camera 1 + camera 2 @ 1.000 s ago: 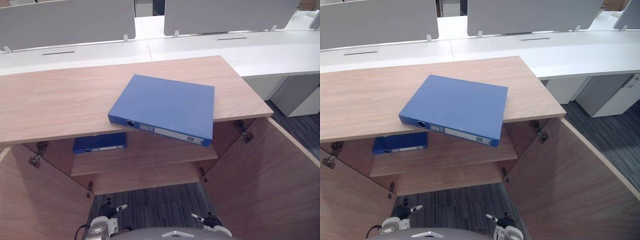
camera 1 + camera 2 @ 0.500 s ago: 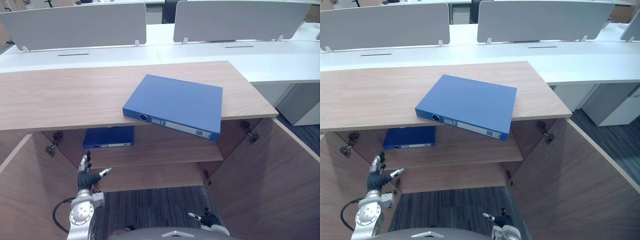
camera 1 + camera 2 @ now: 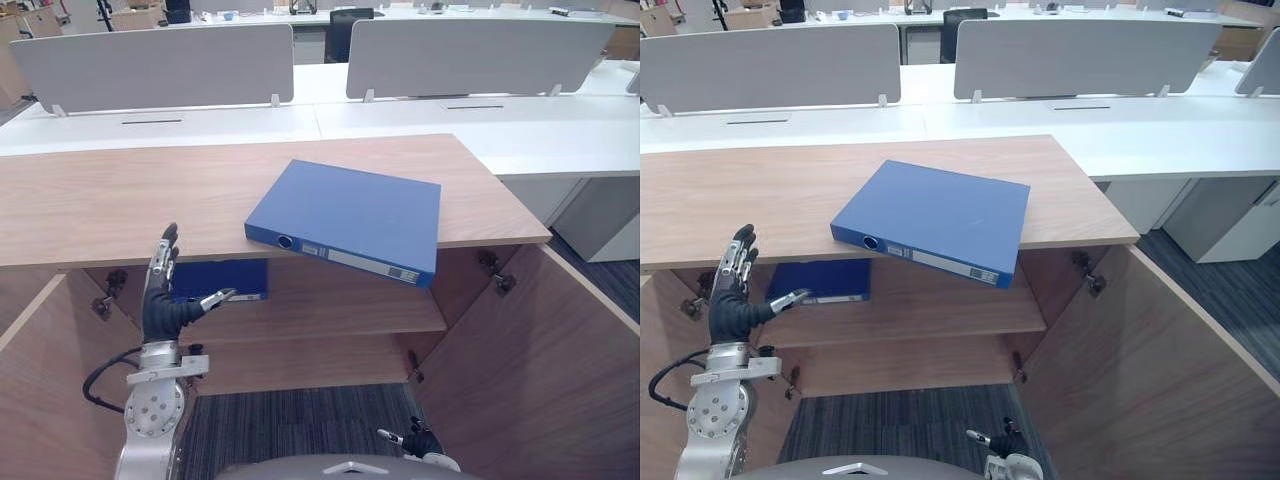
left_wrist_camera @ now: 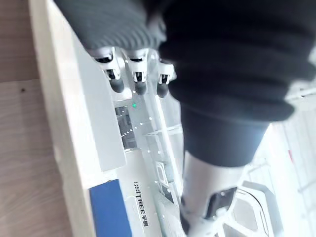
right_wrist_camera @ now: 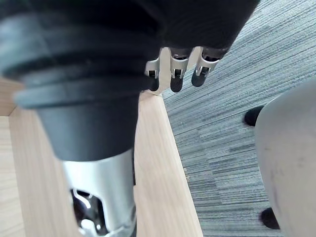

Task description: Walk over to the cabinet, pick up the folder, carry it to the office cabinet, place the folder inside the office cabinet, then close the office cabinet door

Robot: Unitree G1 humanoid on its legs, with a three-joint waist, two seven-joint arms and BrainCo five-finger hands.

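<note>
A blue folder (image 3: 345,218) lies flat on the wooden cabinet top (image 3: 120,200), its spine corner overhanging the front edge. My left hand (image 3: 163,305) is raised in front of the cabinet, left of the folder with its fingers just above the top's edge. It is open, with straight fingers (image 4: 136,81), and holds nothing. My right hand (image 3: 418,441) hangs low by the carpet, open with relaxed fingers (image 5: 173,74), far below the folder.
Both cabinet doors stand open: the left door (image 3: 45,390) and the right door (image 3: 525,370). A second blue folder (image 3: 225,280) lies on the upper shelf (image 3: 330,305) inside. White desks (image 3: 560,125) with grey partitions (image 3: 160,60) stand behind the cabinet.
My left hand has risen from down by the floor to the cabinet top's front edge, its fingers just above it. The camera has tilted up a little. The folder and my right hand have not moved.
</note>
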